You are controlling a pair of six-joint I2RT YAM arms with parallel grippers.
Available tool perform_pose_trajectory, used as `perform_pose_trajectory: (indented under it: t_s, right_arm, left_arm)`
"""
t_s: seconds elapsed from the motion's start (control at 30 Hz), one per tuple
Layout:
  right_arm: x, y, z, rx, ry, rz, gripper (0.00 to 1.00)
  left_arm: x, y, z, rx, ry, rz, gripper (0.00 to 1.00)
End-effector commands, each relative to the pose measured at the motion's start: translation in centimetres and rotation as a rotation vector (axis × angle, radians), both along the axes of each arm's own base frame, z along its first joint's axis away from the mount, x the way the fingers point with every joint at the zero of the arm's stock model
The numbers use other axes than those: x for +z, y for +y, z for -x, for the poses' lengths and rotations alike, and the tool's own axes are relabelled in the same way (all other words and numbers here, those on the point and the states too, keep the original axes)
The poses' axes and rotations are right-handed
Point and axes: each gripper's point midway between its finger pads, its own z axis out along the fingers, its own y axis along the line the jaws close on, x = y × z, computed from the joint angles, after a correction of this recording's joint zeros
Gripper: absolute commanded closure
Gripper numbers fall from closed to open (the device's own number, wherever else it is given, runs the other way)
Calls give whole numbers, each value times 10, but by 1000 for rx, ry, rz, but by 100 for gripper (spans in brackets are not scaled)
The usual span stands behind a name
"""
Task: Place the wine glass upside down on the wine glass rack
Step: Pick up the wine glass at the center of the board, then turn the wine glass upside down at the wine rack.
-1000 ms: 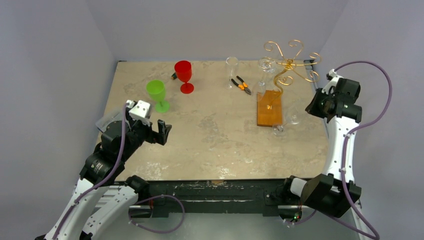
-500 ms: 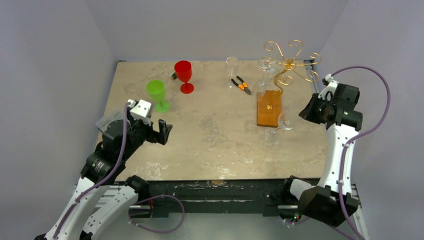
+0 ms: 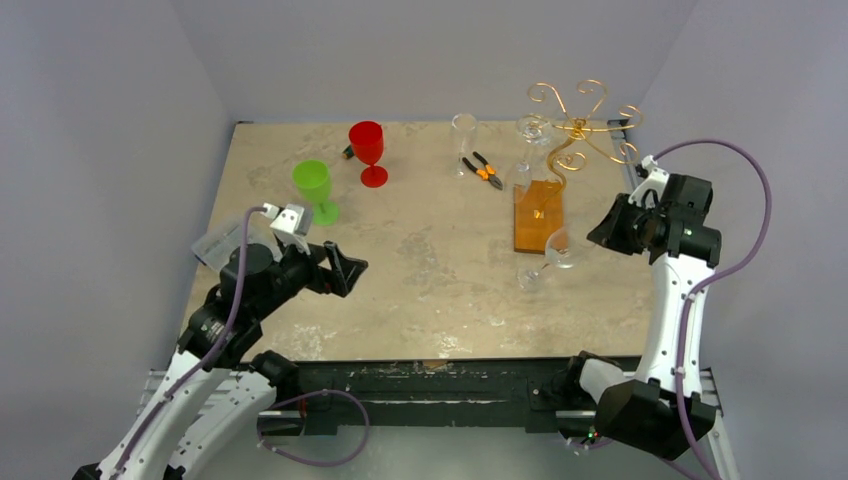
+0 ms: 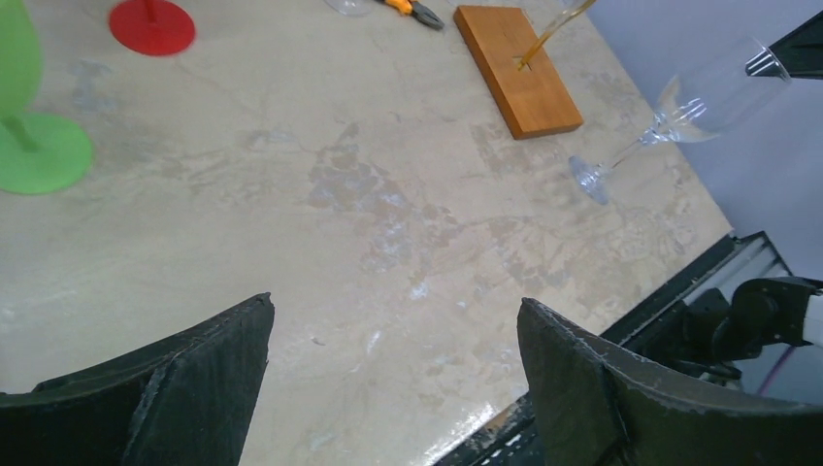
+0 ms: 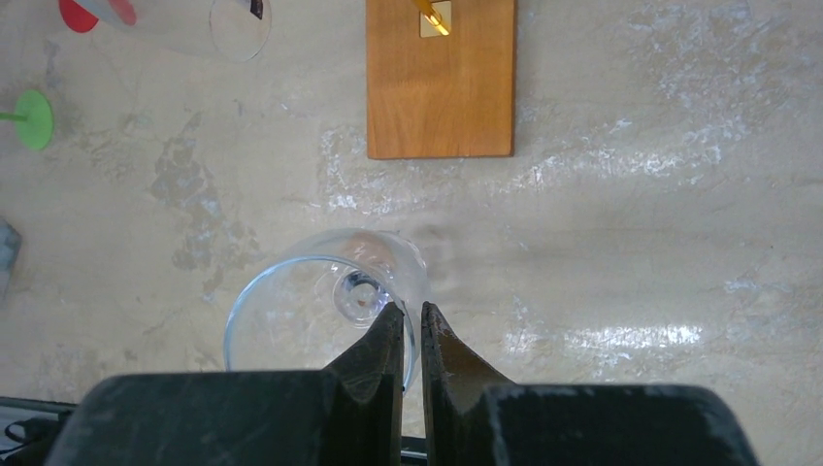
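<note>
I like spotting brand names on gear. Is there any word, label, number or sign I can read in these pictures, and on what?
None: no word, number or sign can be read on the wine glass rack, the wine glass, the red goblet, the green goblet or the pliers.

The left arm (image 3: 215, 325) and right arm (image 3: 668, 300) share white links, black joints, purple cables (image 3: 241, 285) and seemingly matte-black gripper fingers (image 4: 582, 398).
</note>
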Motion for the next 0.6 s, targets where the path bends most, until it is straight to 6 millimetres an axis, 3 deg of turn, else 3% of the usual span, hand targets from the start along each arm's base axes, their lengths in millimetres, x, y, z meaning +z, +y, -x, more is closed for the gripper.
perform_pose_trajectory:
  t_s: [0.0,0.33,0.57]
  right_arm:
    - [8,16,3,45,-34,-56,100]
    - [7,30,7,93,-29,-77,99]
    - [4,40,8,118,-26,-99,99]
  left_arm:
    - [-14,-29,4,-45,135,222,8]
    - [-64,-66,3,-81,350,436,5]
    - [-70,-100,1,-108,371,476,5]
